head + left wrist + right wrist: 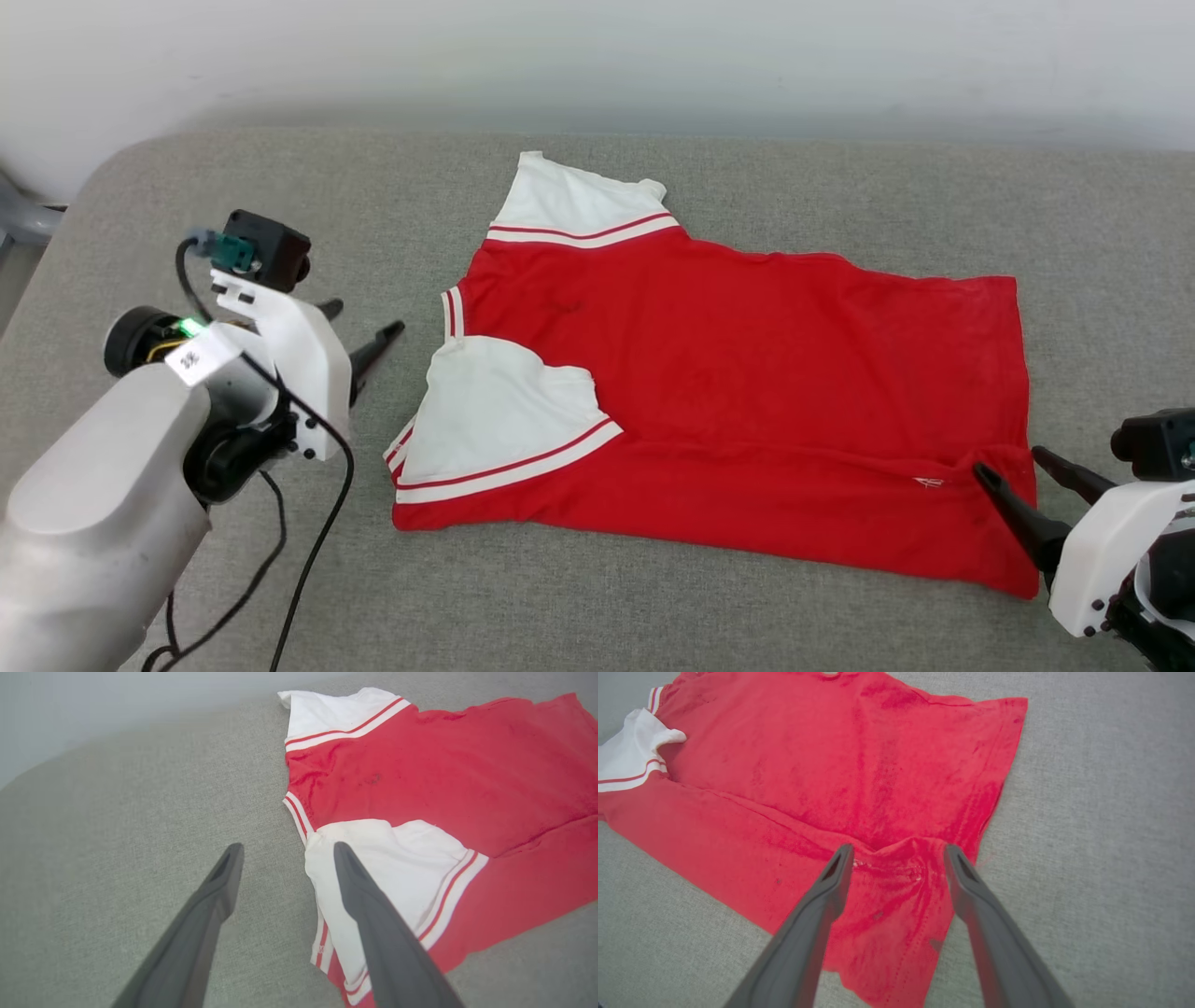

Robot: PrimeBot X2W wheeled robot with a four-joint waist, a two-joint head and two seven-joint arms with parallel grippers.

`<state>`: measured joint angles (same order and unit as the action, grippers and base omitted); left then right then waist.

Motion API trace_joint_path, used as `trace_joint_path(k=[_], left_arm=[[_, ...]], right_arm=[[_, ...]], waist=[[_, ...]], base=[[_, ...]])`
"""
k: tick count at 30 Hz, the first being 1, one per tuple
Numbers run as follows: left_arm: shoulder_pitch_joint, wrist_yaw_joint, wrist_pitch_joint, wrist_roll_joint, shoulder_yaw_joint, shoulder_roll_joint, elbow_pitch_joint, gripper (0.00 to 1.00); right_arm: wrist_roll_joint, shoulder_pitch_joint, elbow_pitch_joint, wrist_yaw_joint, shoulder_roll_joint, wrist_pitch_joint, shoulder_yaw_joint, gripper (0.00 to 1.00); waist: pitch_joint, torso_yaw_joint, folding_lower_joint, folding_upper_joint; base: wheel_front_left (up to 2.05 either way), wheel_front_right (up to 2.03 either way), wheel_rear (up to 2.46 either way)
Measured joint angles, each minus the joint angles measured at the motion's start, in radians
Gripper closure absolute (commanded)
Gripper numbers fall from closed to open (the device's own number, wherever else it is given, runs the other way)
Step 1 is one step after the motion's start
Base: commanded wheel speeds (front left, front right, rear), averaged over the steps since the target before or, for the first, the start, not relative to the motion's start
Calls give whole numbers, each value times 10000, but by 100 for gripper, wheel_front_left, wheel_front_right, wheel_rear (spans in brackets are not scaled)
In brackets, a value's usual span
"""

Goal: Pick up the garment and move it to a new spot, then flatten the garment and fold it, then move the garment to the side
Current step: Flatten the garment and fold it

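The garment (747, 373), a red T-shirt with white striped sleeves, lies on the grey cushion with its near long edge folded over the body. Its collar points left and its hem right. My left gripper (364, 319) is open just left of the collar and the near white sleeve (397, 868), holding nothing. My right gripper (1013, 462) is open at the hem's near corner, its fingers apart over a puckered ridge of red cloth (896, 868), and nothing is gripped. No lettering shows on this side.
The grey fabric cushion (653, 607) spreads wide around the shirt, with bare room in front and to the left. A pale wall (597, 56) rises behind the back edge. A black cable (317, 523) hangs from my left wrist.
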<state>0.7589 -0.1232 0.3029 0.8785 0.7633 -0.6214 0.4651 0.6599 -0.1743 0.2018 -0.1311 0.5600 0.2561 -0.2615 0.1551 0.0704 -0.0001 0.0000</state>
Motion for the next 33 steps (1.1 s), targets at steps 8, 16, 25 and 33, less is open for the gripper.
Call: trace_joint_path(k=[8,16,25,33], left_arm=[[218,-50,3175,1450,606,-468,-763,0],[184,-59,4922,1760,1340,-734,-899,0],[-256,25,4893,1925,1509,-541,-132,0],[-319,-35,4596,2075,1574,-393,420,100]], right_arm=[[117,-4,-46,0,-33,291,-153,0],[184,-43,-102,0,-96,531,-230,0],[165,-378,-92,2,-307,614,-418,0],[-35,-713,-113,2,-238,583,-474,0]], waist=[[-1,-156,0,0],[228,-380,0,0],[683,-688,0,0],[867,-845,-1,0]], base=[[0,0,0],[0,0,0],[0,0,0],[0,0,0]])
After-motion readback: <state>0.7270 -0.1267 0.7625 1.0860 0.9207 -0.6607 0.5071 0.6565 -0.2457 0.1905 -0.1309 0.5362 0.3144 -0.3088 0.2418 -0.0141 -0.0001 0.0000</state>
